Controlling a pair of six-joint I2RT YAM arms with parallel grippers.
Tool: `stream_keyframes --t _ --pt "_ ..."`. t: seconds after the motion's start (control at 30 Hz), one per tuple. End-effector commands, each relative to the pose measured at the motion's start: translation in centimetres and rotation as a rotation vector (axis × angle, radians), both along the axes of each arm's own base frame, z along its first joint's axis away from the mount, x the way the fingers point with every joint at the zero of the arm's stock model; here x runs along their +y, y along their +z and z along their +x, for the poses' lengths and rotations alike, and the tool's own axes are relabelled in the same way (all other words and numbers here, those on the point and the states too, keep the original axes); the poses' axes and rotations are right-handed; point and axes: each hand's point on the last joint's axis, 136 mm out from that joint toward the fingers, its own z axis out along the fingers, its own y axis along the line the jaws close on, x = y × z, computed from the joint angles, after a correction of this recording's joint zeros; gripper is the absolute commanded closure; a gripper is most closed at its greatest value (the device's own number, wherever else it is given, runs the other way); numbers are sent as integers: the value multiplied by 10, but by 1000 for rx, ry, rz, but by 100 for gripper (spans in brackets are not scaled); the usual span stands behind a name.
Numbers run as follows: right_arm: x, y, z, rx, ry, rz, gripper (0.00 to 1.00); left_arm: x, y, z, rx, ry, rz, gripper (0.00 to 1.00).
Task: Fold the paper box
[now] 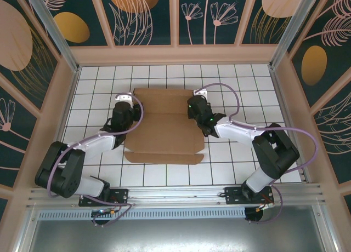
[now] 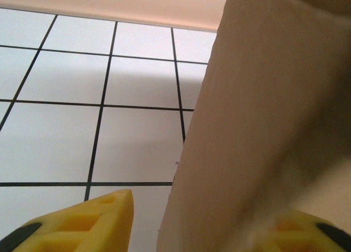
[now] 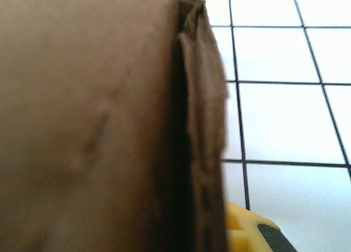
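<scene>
paper box [image 1: 164,134], one, lies between left gripper [image 1: 132,101] and right gripper [image 1: 193,104].

White tiled table [image 1: 230,170], black grid lines; brown paper box [image 1: 164,132] lying mid-table, near flap flat.

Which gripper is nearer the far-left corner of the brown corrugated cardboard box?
Left. The left gripper sits at the left edge of the brown cardboard box beside that corner; the right gripper is at its right edge.
</scene>
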Motion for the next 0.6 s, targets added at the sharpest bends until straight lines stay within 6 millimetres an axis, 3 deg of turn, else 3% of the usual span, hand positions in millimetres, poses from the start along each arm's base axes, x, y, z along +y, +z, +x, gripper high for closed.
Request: stream_keyframes --t 0.0,0.3,0.47,0.53,0.57 --pt "-10 27 14 -144 -87 18 100 -2 37 1 -126 -5 -88 44" --pt "-18 20 16 -213 -100 -44 100 -17 60 -21 -128 -113 -184 42" --pt "-18 13 14 -253 -75 -55 100 -22 112 -50 -266 -202 -273 45" --pt "-18 10 13 -269 -64 -54 100 -11 127 -50 -302 -148 -293 44" --pt "-19 8 11 -276 -57 -53 100 -5 130 -46 -297 -105 -286 39"
